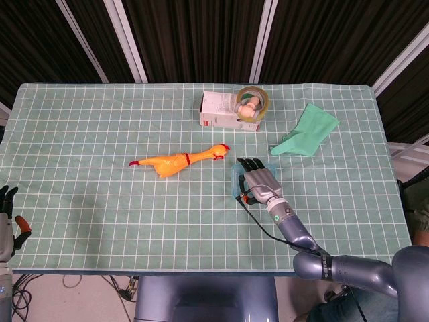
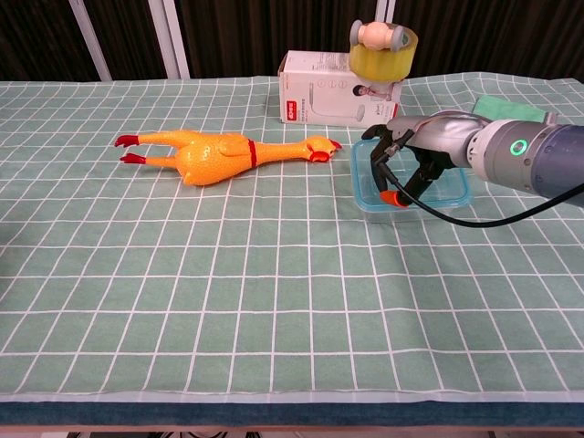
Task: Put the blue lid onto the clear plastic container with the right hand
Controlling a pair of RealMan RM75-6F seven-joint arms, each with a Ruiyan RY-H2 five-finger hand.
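- The right hand [image 2: 408, 162] lay over the clear plastic container with the blue lid [image 2: 363, 178], palm down, near the middle of the green checked tablecloth [image 1: 100, 194].
- Its dark fingers [image 1: 249, 163] were curled down over the top of the lid; the orange-tipped thumb [image 2: 390, 197] hung down at the front side of the container. I cannot tell if the hand pressed the lid or only rested on it.
- The blue lid sat on the container, but its fit was hidden by the hand.
- The yellow rubber chicken toy [image 2: 214, 152] lay on its side, just left of the container and apart from it.
- The white cardboard box [image 2: 328, 99] stood behind the container, with a yellowish roll of tape [image 2: 381, 47] on its right end.
- A green folded cloth [image 1: 307, 130] lay near the right back part of the table.
- The left hand [image 1: 8, 218] showed only at the lower left edge of the head view, off the table, fingers upward and holding nothing.
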